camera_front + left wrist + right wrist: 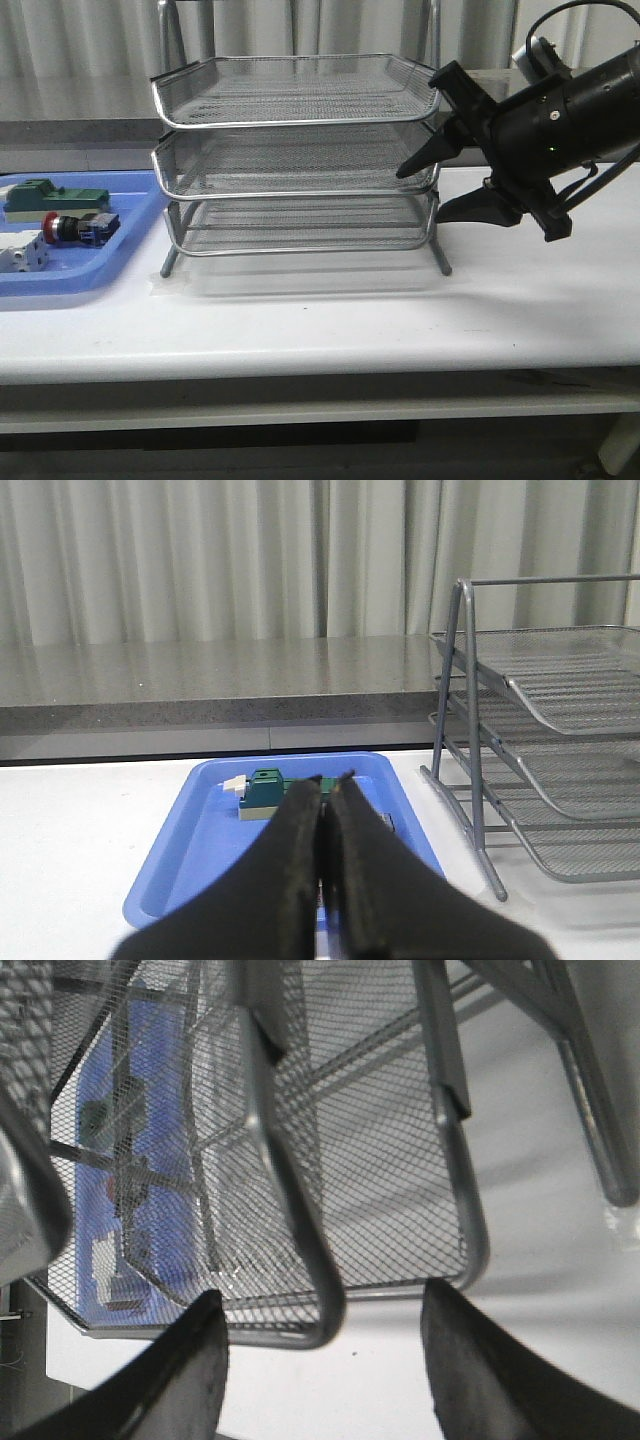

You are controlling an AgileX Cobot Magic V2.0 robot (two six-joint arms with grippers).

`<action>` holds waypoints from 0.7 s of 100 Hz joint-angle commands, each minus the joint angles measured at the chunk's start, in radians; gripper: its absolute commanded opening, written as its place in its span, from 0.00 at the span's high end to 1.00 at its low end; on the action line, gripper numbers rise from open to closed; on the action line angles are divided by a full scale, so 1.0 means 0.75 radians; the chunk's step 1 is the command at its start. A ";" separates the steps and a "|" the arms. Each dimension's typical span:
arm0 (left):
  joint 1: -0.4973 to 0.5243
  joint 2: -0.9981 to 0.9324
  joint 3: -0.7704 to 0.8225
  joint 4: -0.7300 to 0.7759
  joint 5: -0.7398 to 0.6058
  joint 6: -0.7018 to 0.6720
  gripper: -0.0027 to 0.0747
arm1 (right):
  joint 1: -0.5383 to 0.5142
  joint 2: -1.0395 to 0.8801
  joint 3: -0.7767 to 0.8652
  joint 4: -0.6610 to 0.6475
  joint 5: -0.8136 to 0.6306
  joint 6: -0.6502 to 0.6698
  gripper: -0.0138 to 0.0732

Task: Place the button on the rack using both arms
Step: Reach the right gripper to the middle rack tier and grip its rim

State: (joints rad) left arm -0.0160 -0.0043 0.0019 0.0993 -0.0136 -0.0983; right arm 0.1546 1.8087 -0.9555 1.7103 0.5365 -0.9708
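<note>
Blue tray [120, 250] at left holds one button [62, 227], one green block [45, 197] and one white part [22, 255]; three-tier rack [295, 160] sits bare, right gripper [437, 186] spread wide, left gripper [327, 785] clenched.

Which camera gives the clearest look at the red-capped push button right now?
Front view: the red-capped push button lies unobstructed in the blue plastic tray. Left wrist view hides it behind the shut left claw; right wrist view shows only blurs through mesh.

The button [68, 227], with its red cap, black body and blue rear block, lies on its side left of the rack [295, 160], apparently cap pointing left. The three-tier silver wire-mesh rack stands upright on thin legs, all tiers empty.
</note>
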 commanded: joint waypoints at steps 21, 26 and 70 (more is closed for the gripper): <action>-0.001 -0.047 0.061 0.000 -0.104 -0.012 0.99 | 0.000 0.003 -0.109 0.051 0.099 -0.017 0.34; -0.001 -0.047 0.061 0.000 -0.104 -0.012 0.99 | 0.000 0.016 -0.117 0.051 0.103 -0.017 0.34; -0.001 -0.047 0.061 0.000 -0.104 -0.012 0.99 | 0.000 0.030 -0.120 0.051 0.102 -0.047 0.41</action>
State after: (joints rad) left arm -0.0160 -0.0043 0.0019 0.0993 -0.0136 -0.0983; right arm 0.1546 1.8769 -1.0182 1.7177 0.5609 -0.9833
